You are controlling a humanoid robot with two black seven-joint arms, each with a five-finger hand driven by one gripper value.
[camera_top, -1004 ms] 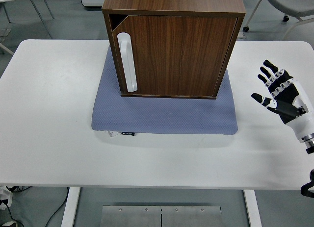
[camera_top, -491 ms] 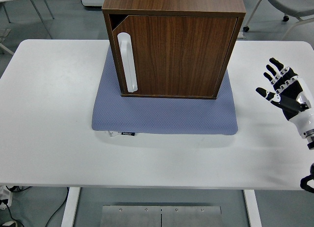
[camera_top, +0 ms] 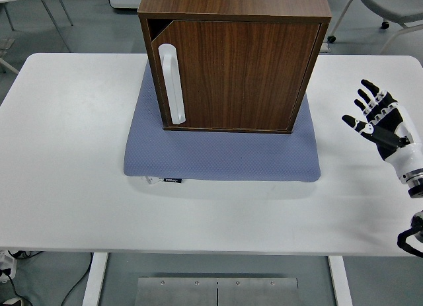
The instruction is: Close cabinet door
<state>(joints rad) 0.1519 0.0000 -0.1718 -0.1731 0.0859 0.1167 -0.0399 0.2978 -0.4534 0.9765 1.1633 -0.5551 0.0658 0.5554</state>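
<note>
Partly cut off: right hand (camera_top: 378, 121) spread | cabinet door (camera_top: 234, 75) nearly shut

Cabinet (camera_top: 234, 58): dark wood-grain finish, smooth, low sheen; door (camera_top: 238, 75) same grain, vertical.
Handle (camera_top: 172, 84): white plastic look, smooth, slightly glossy.
Mat (camera_top: 221, 154): blue-grey, fine woven or dimpled texture, matt; small dark tag at front edge.
Table (camera_top: 66, 154): white top, smooth, matt.
Right hand (camera_top: 380, 121): black and white hard shell, plastic look, semi-gloss.
Floor plate (camera_top: 217, 291): bare metal, brushed, dull.
</note>
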